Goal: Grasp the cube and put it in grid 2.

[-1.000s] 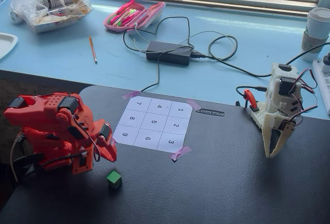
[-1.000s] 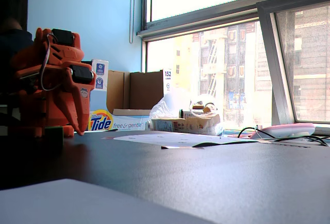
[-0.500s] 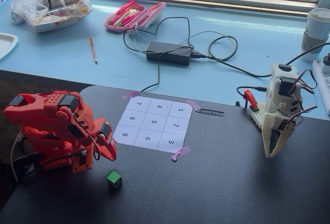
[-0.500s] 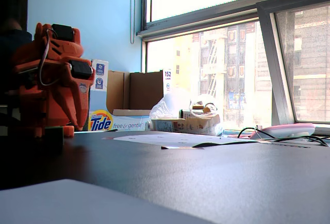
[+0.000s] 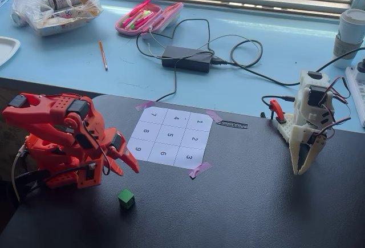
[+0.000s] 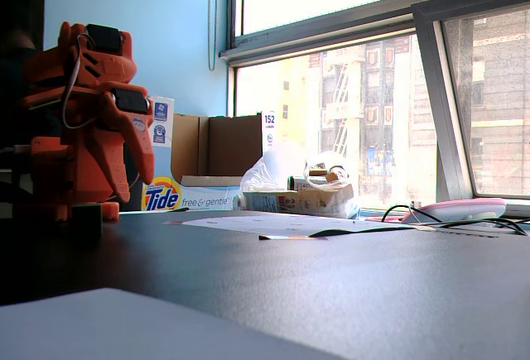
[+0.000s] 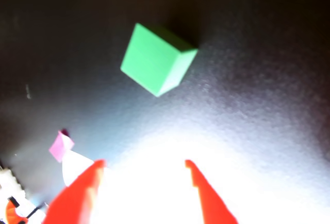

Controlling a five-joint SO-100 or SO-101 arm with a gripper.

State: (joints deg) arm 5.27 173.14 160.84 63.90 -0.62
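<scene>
The green cube point(image 5: 126, 198) sits on the black table, in front of the numbered sheet's near left corner. My red gripper point(image 5: 129, 172) hangs just above and behind the cube, open, with nothing between its fingers. In the wrist view the cube point(image 7: 157, 59) lies ahead of the spread red fingertips point(image 7: 98, 165), clear of my gripper point(image 7: 144, 163). Grid 2 point(image 5: 194, 139) is the middle cell of the sheet's right column, bare. In the low fixed view my gripper point(image 6: 137, 182) points down and the cube point(image 6: 86, 218) is a dark block beside the arm's base.
A white arm point(image 5: 308, 134) stands at the table's right side. Pink tape point(image 5: 199, 170) holds the sheet's corners. A power brick point(image 5: 187, 58) with cables, a pink pencil case point(image 5: 148, 17) and a pencil point(image 5: 102, 54) lie on the blue sill behind.
My gripper has opened: its fingers were together a second ago and now stand apart. The arm has lifted a little and swung the gripper outward towards the sheet. The cube has not moved.
</scene>
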